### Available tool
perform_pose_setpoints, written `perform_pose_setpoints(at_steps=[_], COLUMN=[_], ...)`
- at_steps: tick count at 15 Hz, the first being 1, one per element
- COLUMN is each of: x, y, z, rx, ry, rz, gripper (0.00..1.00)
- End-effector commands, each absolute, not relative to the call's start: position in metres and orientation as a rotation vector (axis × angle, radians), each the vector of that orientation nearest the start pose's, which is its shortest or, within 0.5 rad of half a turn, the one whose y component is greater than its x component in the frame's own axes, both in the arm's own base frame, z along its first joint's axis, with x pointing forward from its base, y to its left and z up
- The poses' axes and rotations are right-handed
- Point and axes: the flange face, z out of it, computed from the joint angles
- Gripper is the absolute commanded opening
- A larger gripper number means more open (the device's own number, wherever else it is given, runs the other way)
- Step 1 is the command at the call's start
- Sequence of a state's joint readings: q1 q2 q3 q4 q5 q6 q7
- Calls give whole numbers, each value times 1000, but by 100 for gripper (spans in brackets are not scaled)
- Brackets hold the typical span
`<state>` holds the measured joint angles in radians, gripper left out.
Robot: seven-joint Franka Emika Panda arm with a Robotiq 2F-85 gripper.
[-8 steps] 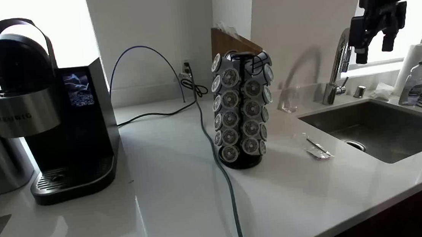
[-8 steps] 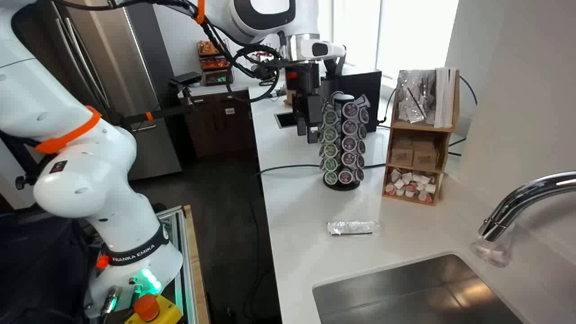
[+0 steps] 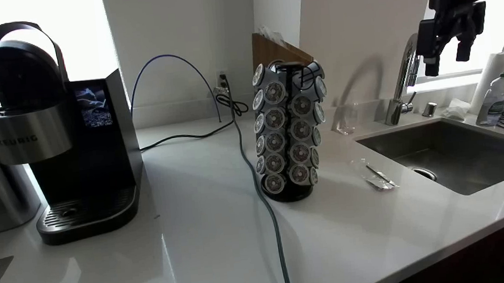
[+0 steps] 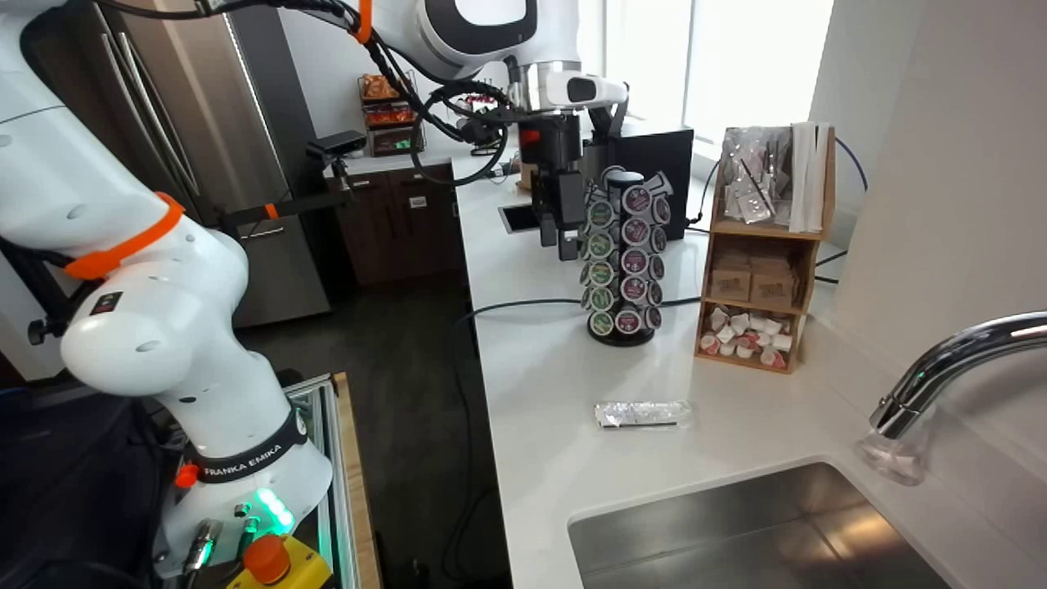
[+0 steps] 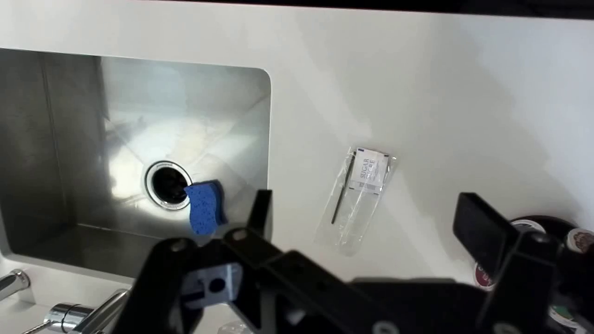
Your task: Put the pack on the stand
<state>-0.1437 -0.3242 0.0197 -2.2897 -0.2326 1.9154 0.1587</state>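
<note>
- The pincer (image 3: 448,60), one in all, hangs above the worktop (image 4: 540,384) with its two fingers (image 5: 479,227) spread wide apart
- One clear pack (image 5: 358,197) lies flat on the worktop just beside the sink (image 5: 222,93), with one dark stirrer (image 5: 343,190) and a sugar packet (image 5: 370,171) inside; whether more packets sit beneath that one, I cannot tell
- In the wrist view the pack shows between the two fingers, but it is down on the worktop, well below the pincer and apart from it
- One wooden stand (image 4: 765,231), three compartments, farther from the sink than the pack is: clear packs (image 4: 752,184) at the top, brown packets (image 4: 730,285) in the middle, small cups (image 4: 748,334) at the bottom, all too crowded to count
- One pod carousel (image 3: 289,194), also farther from the sink than the pack; its pods (image 3: 274,93) wrap round out of sight, so the total cannot be told, and the wrist view cuts it off behind a finger
- In the sink, one drain (image 5: 169,186) and one blue sponge (image 5: 203,209), its corner at the drain's edge
- One coffee machine (image 3: 94,164), well apart from the sink
- One faucet (image 4: 949,362) beside the sink, cut off in an exterior view; near it, one clear thing (image 4: 891,462) hard to make out
</note>
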Motion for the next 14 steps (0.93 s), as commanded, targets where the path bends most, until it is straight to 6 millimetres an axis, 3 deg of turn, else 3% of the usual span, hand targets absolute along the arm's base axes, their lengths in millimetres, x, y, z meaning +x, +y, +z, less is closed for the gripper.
perform_pose_setpoints(at_steps=[1,7,14], x=[442,442,458], y=[-71,-71,-101], z=[478,478,448], rx=[-3348,-3348,-3304], ry=[335,335,503], rz=[80,80,10], gripper=[100,100,100])
